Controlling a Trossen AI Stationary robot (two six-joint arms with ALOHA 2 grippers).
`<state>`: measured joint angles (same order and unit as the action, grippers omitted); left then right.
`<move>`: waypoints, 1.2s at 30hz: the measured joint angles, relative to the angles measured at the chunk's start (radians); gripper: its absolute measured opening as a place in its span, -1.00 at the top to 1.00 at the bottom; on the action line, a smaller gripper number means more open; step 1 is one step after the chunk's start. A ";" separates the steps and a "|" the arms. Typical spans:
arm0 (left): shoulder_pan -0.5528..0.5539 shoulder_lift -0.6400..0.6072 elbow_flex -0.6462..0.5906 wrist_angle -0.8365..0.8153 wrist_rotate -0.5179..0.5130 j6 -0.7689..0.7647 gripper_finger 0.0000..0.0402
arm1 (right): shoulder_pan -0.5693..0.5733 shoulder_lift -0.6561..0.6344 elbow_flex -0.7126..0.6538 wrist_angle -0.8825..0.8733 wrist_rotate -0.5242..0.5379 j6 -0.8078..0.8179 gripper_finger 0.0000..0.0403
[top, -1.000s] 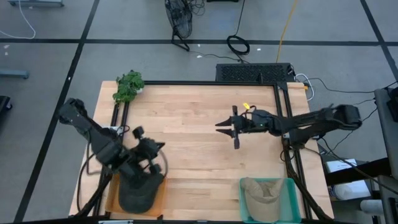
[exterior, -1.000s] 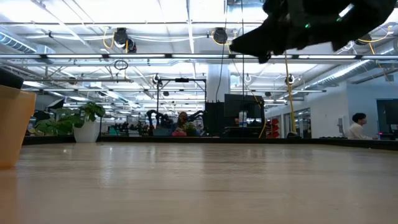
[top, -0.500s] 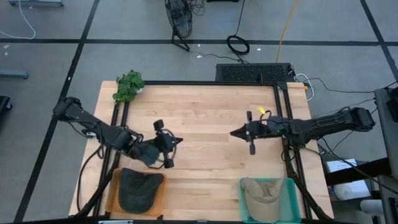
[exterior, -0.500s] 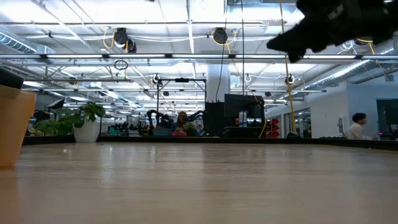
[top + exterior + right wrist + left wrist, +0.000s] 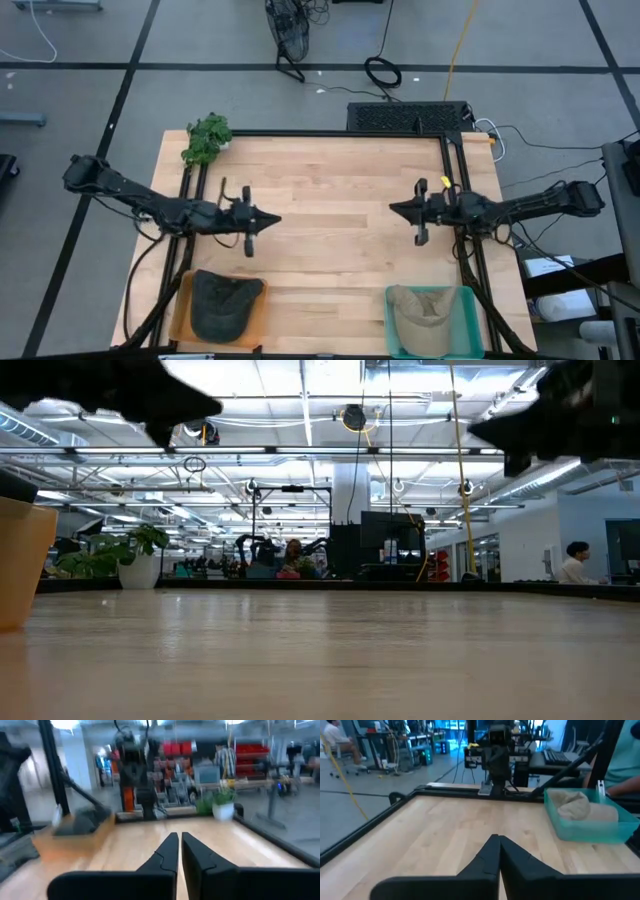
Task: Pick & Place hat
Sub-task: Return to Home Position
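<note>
Near table [image 5: 330, 180] edge: black cap [image 5: 222, 305] lies in orange bin [image 5: 178, 300], left side; brown cap [image 5: 420, 303] in teal bin [image 5: 470, 318], right side. Mid-table, raised: left gripper [image 5: 270, 218], jaws together; right gripper [image 5: 396, 208], jaws apparently together, wrist view blurred. Tips face each other, well apart. Far left corner: plant [image 5: 206, 138].

Orange bin [image 5: 22, 560] partly off-frame, low view

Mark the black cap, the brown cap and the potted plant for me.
black cap [image 5: 221, 306]: high view, on its crown.
brown cap [image 5: 419, 304]: high view, on its crown.
potted plant [image 5: 207, 138]: high view, on its leaves.
</note>
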<state>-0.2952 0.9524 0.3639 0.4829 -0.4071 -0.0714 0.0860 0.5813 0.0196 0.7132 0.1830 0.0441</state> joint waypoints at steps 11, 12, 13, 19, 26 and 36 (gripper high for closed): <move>-0.027 -0.408 -0.288 0.042 0.005 -0.018 0.96 | 0.001 -0.039 -0.002 -0.164 -0.013 0.030 1.00; -0.030 -0.449 -0.306 0.034 0.007 -0.020 0.94 | 0.001 -0.040 -0.003 -0.180 -0.034 0.028 1.00; -0.035 -0.490 -0.323 0.024 0.007 -0.021 0.93 | 0.001 -0.040 -0.003 -0.196 -0.059 0.026 1.00; -0.052 -0.683 -0.344 -0.141 0.003 -0.020 0.98 | 0.001 -0.040 -0.003 -0.195 -0.132 0.027 1.00; -0.054 -0.811 -0.343 -0.198 0.014 0.005 0.92 | 0.001 -0.041 -0.004 -0.179 -0.127 -0.008 1.00; -0.052 -0.947 -0.341 -0.385 0.066 0.002 0.94 | 0.000 -0.138 -0.005 -0.124 -0.102 -0.117 1.00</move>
<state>-0.3477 0.0051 0.0227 0.0978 -0.3416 -0.0691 0.0864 0.4437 0.0151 0.5897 0.0814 -0.0726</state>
